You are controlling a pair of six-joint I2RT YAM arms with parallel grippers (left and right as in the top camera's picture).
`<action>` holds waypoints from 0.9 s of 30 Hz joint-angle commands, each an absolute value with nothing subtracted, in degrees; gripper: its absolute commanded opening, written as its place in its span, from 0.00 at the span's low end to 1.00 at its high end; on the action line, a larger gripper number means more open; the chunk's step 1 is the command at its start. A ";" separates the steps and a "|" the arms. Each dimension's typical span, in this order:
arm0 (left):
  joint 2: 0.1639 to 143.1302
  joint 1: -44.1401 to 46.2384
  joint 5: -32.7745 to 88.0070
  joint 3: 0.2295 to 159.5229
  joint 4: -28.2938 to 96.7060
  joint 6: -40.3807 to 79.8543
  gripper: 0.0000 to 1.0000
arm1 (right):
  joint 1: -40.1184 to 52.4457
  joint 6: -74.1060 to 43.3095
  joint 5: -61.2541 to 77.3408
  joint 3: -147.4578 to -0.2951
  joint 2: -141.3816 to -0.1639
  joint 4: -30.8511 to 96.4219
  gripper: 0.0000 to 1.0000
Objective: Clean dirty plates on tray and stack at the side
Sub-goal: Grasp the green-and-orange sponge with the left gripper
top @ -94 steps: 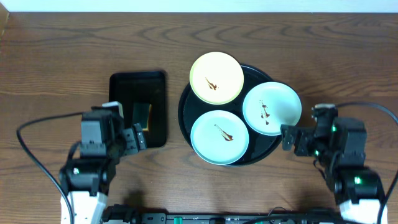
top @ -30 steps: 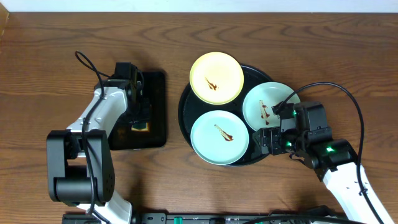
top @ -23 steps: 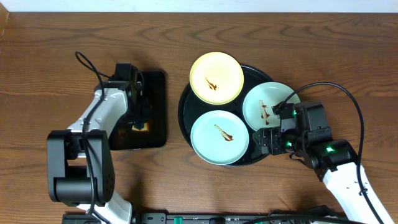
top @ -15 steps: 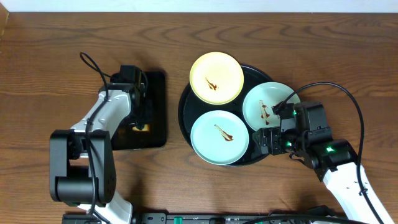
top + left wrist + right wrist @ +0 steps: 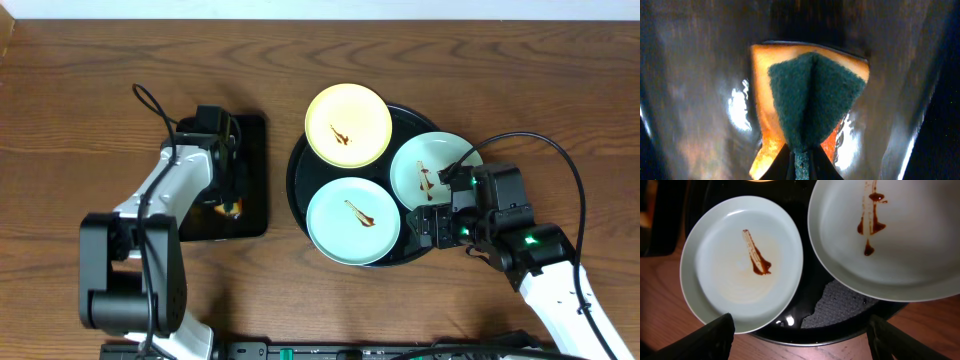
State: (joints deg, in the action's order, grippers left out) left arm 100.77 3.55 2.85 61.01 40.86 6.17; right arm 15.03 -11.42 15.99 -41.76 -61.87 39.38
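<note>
Three dirty plates lie on the round black tray: a pale yellow plate at the back, a mint plate on the right and a second mint plate in front. All three carry brown sauce smears. My left gripper is down in the rectangular black tray, shut on an orange sponge with a dark green scouring face, pinched and folded between the fingers. My right gripper stands open over the round tray's front right rim, between the two mint plates, touching neither.
Brown wooden table all round. The rectangular tray lies left of the round one with a narrow gap between them. A black cable loops from the right arm over the table's right side.
My left gripper has closed on the sponge, which now folds upward between the fingers, and the arm has shifted slightly right. The right arm has moved down and across, but the plates have not moved.
</note>
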 commanded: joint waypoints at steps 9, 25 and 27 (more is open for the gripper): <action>92.16 3.95 8.80 62.72 41.87 6.74 0.08 | 15.64 -11.97 14.83 -43.07 -61.89 39.48 0.83; 97.78 3.95 6.42 62.67 40.29 6.72 0.07 | 15.64 -11.70 14.79 -43.07 -61.89 39.46 0.84; 94.96 3.95 6.39 62.83 40.64 6.70 0.07 | 15.62 -11.51 14.76 -43.07 -61.89 39.29 0.84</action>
